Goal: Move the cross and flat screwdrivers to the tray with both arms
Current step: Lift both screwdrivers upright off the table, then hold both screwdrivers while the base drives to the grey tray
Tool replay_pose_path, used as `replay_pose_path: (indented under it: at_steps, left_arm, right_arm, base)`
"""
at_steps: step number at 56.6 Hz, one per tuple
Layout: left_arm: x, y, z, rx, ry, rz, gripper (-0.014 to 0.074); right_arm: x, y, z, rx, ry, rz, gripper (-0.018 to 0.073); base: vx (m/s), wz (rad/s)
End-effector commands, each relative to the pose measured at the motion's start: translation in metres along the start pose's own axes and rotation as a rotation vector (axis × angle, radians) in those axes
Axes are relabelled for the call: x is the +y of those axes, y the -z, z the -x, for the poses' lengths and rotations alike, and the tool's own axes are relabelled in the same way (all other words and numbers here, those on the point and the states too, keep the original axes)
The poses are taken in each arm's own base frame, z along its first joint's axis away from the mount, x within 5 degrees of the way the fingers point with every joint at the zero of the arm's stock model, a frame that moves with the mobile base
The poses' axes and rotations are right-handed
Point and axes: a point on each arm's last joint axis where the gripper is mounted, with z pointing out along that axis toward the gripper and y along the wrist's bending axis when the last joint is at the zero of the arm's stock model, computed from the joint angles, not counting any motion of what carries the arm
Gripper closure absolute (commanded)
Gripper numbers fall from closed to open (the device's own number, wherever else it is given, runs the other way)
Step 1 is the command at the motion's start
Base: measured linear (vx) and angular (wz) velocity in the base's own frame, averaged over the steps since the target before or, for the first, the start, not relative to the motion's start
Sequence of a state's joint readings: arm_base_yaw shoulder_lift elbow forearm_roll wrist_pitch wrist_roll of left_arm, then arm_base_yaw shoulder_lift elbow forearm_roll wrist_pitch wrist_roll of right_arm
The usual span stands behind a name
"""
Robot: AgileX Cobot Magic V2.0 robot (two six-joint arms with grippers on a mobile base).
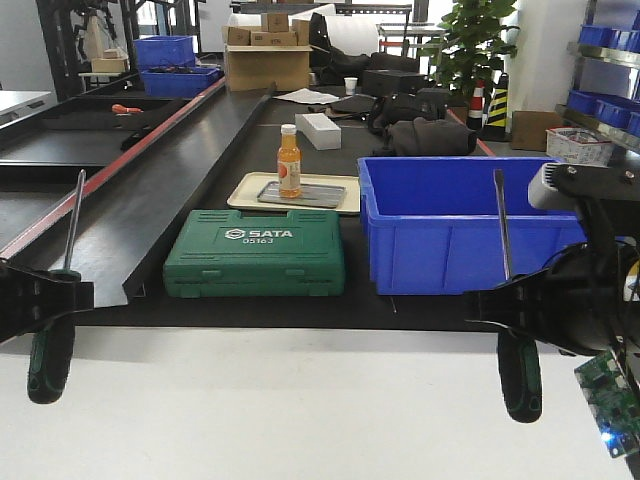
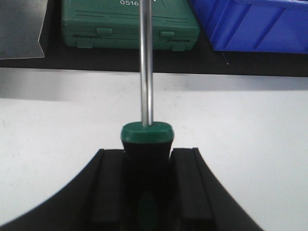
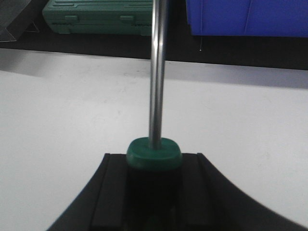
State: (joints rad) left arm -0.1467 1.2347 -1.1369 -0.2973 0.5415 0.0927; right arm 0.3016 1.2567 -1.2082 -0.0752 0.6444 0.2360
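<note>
Table: the white table (image 1: pixel 300 400) lies closest, spread under both arms.
Left arm: the left gripper (image 1: pixel 45 297) is clamped on the black-and-green handle of the left screwdriver (image 1: pixel 50 355), which stands upright with its shaft leaning slightly right.
Right arm: the right gripper (image 1: pixel 512 305) is closed round the handle of the right screwdriver (image 1: pixel 518 375), also upright, its shaft crossing in front of the blue bin (image 1: pixel 450 235).
Tips: too small to tell cross from flat.
Tray: the cream tray (image 1: pixel 245 193) sits on the dark bench behind the green case (image 1: pixel 255 255), well apart from both tools. It carries a small metal tray (image 1: pixel 325 195) and a standing orange bottle (image 1: pixel 289 160).
Bench: case shut, just left of the bin.
</note>
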Motion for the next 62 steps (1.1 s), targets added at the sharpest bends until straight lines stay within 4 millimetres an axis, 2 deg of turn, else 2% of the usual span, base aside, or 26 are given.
replay_pose_path:
  at_steps: [1,32,62]
  left_arm:
    - [-0.006,0.0156,0.0194,-0.14,0.008,-0.018,0.0598]
    - [-0.006,0.0156,0.0194,-0.14,0.008,-0.018,0.0596]
    - [-0.006,0.0156,0.0194,-0.14,0.008,-0.018,0.0596]
  right_arm:
    - [0.0011,0.0178,0.0183,-0.142,0.011,0.018,0.0568]
    - [0.001,0.0177,0.0179,-0.138,0.011,0.017,0.0568]
    - [0.001,0.0177,0.0179,-0.138,0.011,0.017,0.0568]
  base:
    - [0.0,0.0]
    - [-0.03,0.0]
    - [-0.23,-0.04]
